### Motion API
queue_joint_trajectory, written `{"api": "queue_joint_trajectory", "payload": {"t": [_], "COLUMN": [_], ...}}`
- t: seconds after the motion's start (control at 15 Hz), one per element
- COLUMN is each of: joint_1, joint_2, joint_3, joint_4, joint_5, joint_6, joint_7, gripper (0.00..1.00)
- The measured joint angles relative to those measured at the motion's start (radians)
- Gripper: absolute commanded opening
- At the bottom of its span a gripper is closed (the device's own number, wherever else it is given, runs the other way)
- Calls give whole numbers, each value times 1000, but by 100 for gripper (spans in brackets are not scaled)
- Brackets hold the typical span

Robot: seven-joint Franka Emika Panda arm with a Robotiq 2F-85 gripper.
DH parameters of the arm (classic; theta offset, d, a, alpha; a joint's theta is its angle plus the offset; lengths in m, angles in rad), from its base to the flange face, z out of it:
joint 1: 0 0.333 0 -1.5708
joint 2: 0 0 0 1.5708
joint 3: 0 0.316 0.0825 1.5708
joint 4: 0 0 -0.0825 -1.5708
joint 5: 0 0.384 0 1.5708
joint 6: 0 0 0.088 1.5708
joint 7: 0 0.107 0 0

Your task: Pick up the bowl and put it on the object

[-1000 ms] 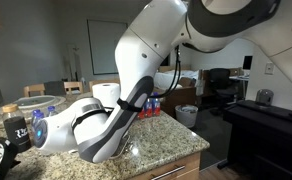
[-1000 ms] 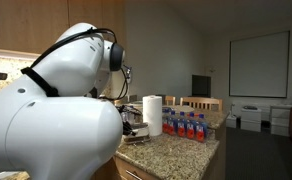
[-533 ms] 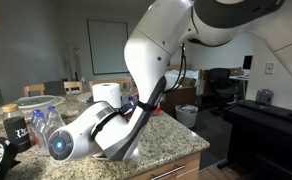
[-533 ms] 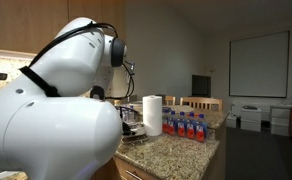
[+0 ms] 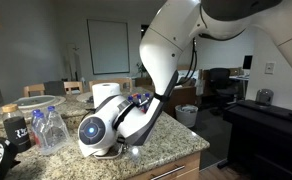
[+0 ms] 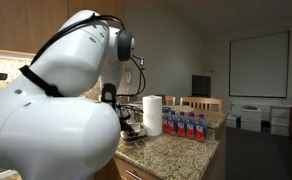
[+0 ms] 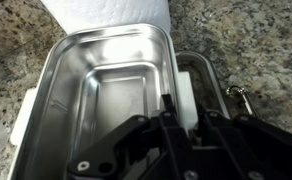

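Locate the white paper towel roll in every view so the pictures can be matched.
Exterior view: paper towel roll upright, left of centre.
Exterior view: roll upright mid-frame, left of the bottles.
Wrist view: probably the white strip at the top edge, beyond the bowl.
Shared landmark: speckled granite countertop.

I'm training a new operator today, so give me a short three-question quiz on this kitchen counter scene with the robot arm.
1. True or false: the white paper towel roll stands upright on the speckled granite counter.
2. In the wrist view, what lies just ahead of the gripper?
A. a rounded-square bowl with a shiny grey inside
B. a wooden cutting board
C. a glass cup
3. Short answer: in an exterior view, what stands in a row beside the paper towel roll?

Key: 1 true. 2 A. 3 small red-and-blue bottles.
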Motion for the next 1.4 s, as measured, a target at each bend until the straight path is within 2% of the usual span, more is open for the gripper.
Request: {"api": "queue_joint_trajectory", "payload": {"t": [1.0, 1.2, 1.4], "joint_1": [-123, -135, -140], "joint_2": [-147, -160, -173], "joint_3": [-5, -5, -2], "joint_4": [-192, -195, -196], "joint_5": [-98, -82, 3], "joint_6": [147, 172, 182], "joint_7": [0, 0, -32], "gripper": [5, 5, 5]}}
